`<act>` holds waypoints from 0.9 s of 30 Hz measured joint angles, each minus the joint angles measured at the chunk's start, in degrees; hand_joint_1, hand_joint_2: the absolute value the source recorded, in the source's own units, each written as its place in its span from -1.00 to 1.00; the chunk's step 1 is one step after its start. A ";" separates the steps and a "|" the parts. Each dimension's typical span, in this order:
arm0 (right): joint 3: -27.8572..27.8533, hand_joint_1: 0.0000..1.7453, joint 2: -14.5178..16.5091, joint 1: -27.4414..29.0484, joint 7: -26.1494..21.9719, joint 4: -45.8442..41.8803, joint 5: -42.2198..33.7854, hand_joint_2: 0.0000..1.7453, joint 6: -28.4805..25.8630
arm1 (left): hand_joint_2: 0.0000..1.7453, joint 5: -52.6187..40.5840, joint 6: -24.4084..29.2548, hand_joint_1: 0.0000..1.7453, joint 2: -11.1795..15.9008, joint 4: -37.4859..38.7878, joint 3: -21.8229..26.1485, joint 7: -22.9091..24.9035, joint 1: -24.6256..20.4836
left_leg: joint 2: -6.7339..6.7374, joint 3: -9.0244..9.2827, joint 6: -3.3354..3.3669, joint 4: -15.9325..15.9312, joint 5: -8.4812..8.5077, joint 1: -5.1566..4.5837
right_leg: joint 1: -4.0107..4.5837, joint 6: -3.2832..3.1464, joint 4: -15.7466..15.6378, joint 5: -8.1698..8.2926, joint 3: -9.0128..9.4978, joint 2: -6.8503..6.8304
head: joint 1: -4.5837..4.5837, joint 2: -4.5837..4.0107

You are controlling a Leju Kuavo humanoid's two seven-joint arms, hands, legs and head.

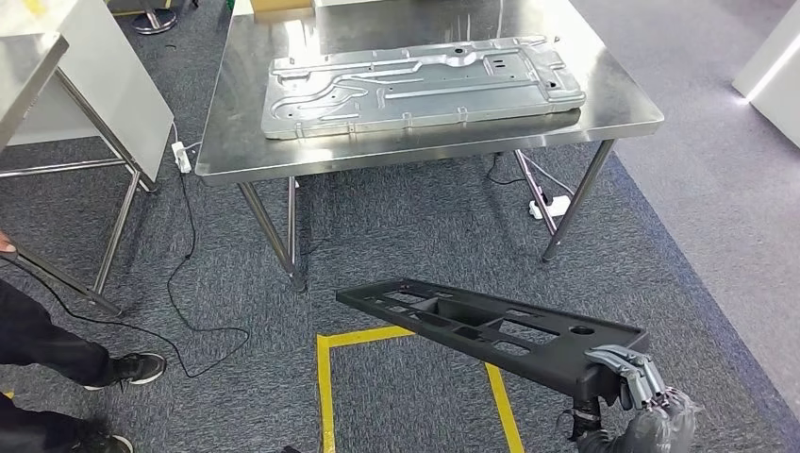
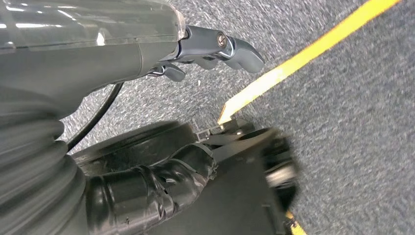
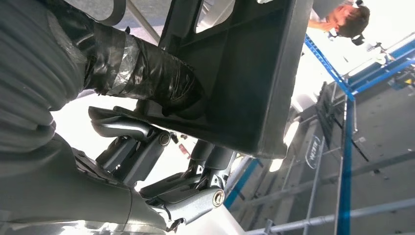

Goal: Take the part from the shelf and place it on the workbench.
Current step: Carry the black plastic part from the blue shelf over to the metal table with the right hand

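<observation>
A white power strip [image 1: 182, 157] lies on the grey carpet [image 1: 415, 236] near a second steel table [image 1: 57, 104], its black cable [image 1: 184, 274] trailing toward a person's black shoe [image 1: 132, 368]; yellow floor tape [image 1: 325, 392] sits right of the shoe

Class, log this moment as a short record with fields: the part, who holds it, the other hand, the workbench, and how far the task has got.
part: long black plastic frame, over the carpet
holder: right hand grips its near end
left hand: holds nothing, over the floor
workbench: steel table ahead, carrying a silver metal panel
stage: part carried, not yet on the workbench
</observation>
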 joint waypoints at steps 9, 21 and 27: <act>-0.03 1.00 0.00 0.11 -0.06 0.00 1.13 1.00 0.00 | 1.00 -0.07 1.57 -1.00 0.09 0.00 0.00 0.95 -0.06 | -0.15 4.81 2.33 -14.42 9.35 -1.20 | 0.58 0.97 0.06 -1.06 1.22 0.34 | 0.02 0.00; -0.04 1.00 -0.02 0.19 0.49 -0.16 1.37 1.00 0.00 | 1.00 -0.53 3.19 -1.00 -0.15 0.00 0.02 1.86 -0.14 | -1.21 5.96 2.32 -15.09 9.05 -0.39 | -0.76 3.23 3.77 -0.53 -1.75 0.51 | 0.22 0.00; -0.04 1.00 -0.02 0.21 0.53 -0.19 1.54 1.00 0.00 | 1.00 -0.73 3.19 -1.00 -0.18 0.00 0.00 1.82 -0.12 | -1.44 5.23 0.43 -13.38 7.53 -0.28 | -0.49 1.05 0.33 0.09 -0.29 0.34 | 0.05 0.00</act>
